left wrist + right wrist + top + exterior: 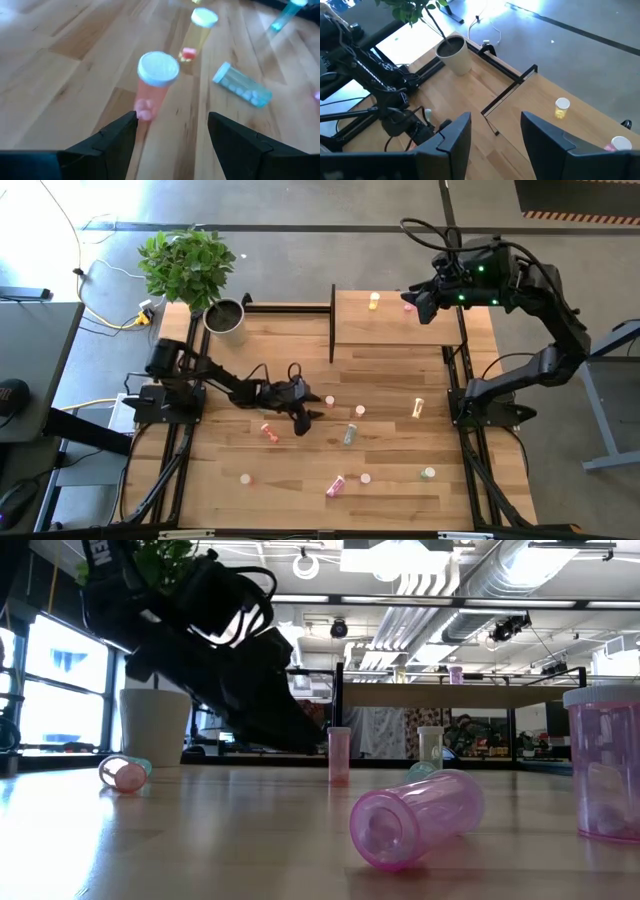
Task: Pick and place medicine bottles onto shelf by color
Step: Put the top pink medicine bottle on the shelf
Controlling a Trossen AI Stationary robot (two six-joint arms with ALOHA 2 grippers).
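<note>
Left gripper (312, 408) is low over the bench (250, 350) near its middle, fingers (115, 135) spread and holding nothing. Just ahead of them in the left wrist view stands a pink bottle (152, 82) with a white cap, upright, not between the fingers. Past it is a yellow bottle (197, 32), also upright, and a pale green bottle (242, 86) lying on its side.

Right gripper (418, 308) hangs high above the shelf (390, 330) at the bench's far right corner; fingers (452, 135) apart, nothing between them.

On the shelf: one yellow bottle (374, 301) upright, and a pink one (408, 306) near the right gripper, partly hidden by it. The shelf's black panel (332, 322) runs along its left side.

Rest of the bottles are loose on the bench: orange-red one (268, 431) lying just left of the left gripper, small pink one (359, 410) upright to its right, greenish one (349, 435) lying down, a yellow one (418, 408) further right, plus a row near the front edge, pink (245, 478), pink on its side (335, 486), pink (365, 478) and green (428, 474).

Low view shows a pink bottle on its side up close (415, 815), another big pink one at the frame's right edge (605, 765).

Potted plant (195, 275) sits at the far left corner.
</note>
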